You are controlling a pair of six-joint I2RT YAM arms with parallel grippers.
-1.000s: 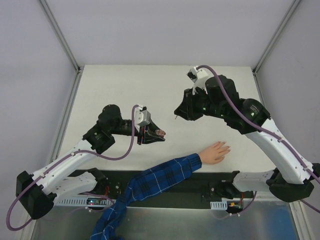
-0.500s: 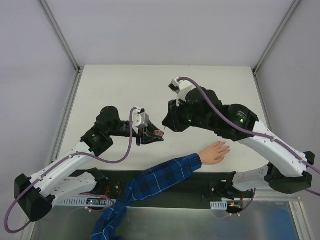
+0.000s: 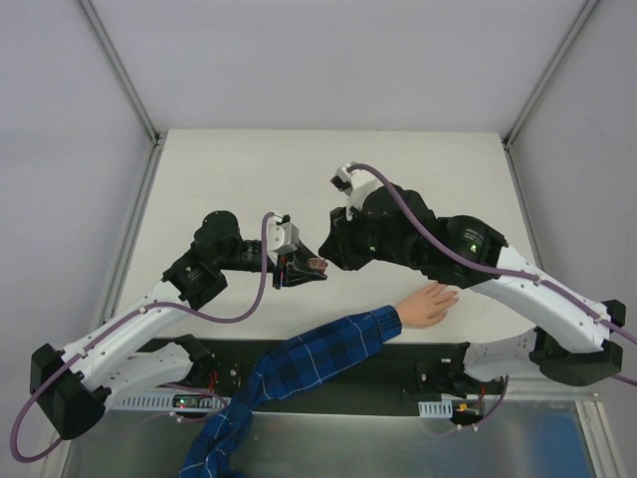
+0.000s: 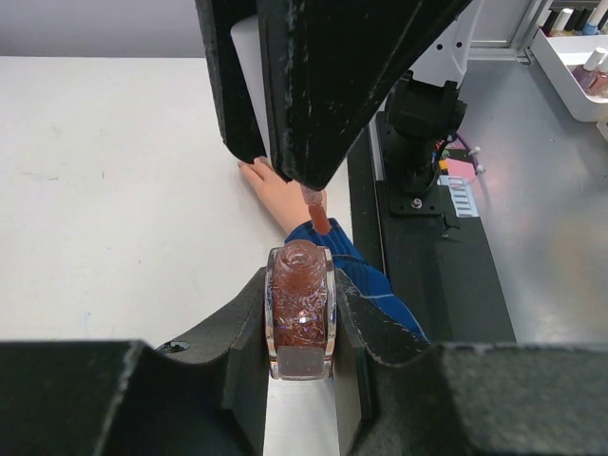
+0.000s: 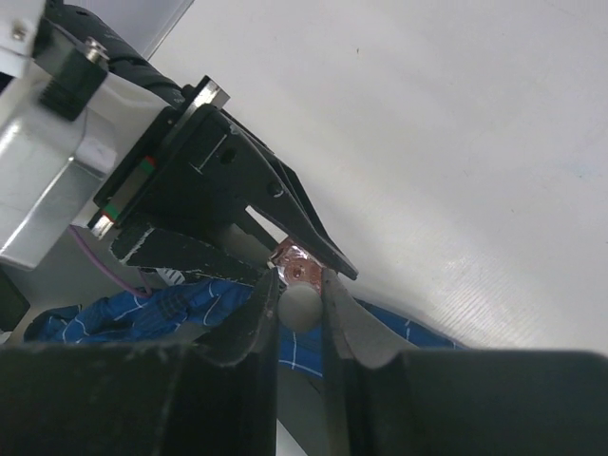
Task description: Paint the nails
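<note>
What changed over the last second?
The right gripper swung left and nearer the arm bases, bringing its brush just above the bottle. The left gripper stayed shut on the bottle. The hand did not move.

I am finding no text, brand, number or sign that I can read in any view. In the left wrist view, a small pale label strip (image 4: 462,198) is lying on the dark base plate (image 4: 427,275), well to the right of the hand (image 4: 283,198), its marks too blurred to read.
</note>
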